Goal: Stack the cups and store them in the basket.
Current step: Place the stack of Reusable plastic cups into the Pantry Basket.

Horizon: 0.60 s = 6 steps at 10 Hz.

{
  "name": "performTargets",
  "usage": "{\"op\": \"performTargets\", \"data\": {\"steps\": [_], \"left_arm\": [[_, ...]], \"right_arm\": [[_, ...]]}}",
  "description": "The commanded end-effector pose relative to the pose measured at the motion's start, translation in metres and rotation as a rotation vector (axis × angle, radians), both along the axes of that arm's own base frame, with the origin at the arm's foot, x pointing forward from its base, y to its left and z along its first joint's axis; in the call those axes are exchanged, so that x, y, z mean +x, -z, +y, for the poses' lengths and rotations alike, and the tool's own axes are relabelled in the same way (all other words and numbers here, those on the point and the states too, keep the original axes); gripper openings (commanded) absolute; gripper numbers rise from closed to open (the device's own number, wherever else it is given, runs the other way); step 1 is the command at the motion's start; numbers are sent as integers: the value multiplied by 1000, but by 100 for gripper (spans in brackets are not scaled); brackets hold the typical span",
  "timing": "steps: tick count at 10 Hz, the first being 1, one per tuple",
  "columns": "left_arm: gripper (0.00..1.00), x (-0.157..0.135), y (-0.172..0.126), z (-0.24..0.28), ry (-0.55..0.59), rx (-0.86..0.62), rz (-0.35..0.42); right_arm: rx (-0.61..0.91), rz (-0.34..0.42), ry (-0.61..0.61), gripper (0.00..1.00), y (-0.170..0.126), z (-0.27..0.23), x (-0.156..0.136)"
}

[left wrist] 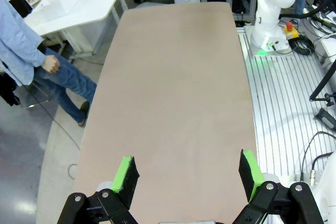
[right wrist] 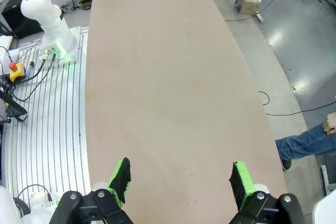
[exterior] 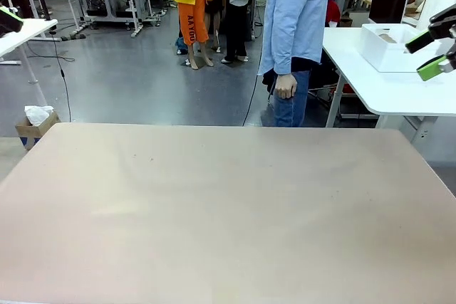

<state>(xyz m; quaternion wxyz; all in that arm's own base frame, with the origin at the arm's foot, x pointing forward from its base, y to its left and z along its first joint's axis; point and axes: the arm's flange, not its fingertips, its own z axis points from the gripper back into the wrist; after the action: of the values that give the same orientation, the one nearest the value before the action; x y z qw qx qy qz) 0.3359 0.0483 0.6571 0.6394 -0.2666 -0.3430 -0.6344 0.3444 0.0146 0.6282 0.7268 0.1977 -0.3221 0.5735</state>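
Note:
The cups and the basket are out of view. My left gripper (left wrist: 189,174) hangs high above one end of the bare tan table (left wrist: 173,87), open, with nothing between its green pads; a bit of it shows at the front view's left edge (exterior: 7,21). My right gripper (right wrist: 181,178) hovers over the opposite end of the table (right wrist: 163,87), also open and holding nothing. From the front it sits at the upper right (exterior: 429,53), well above the tabletop (exterior: 214,204).
A person in a light blue shirt (exterior: 296,12) stands at the table's far edge, one hand (exterior: 285,87) hanging down. A white side table (exterior: 399,87) at the far right carries a white open box (exterior: 388,46). A cardboard box (exterior: 35,124) lies on the floor at the left.

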Motion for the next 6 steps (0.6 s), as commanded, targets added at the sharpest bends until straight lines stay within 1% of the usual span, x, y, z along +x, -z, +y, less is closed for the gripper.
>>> {"op": "performTargets", "data": {"steps": [1,6], "left_arm": [[100,-1,-3,-2,5,-18,2],[100,-1,-3,-2,5,-18,2]], "right_arm": [[16,10,7,100,-5,1,1],[16,10,7,100,-5,1,1]]}}
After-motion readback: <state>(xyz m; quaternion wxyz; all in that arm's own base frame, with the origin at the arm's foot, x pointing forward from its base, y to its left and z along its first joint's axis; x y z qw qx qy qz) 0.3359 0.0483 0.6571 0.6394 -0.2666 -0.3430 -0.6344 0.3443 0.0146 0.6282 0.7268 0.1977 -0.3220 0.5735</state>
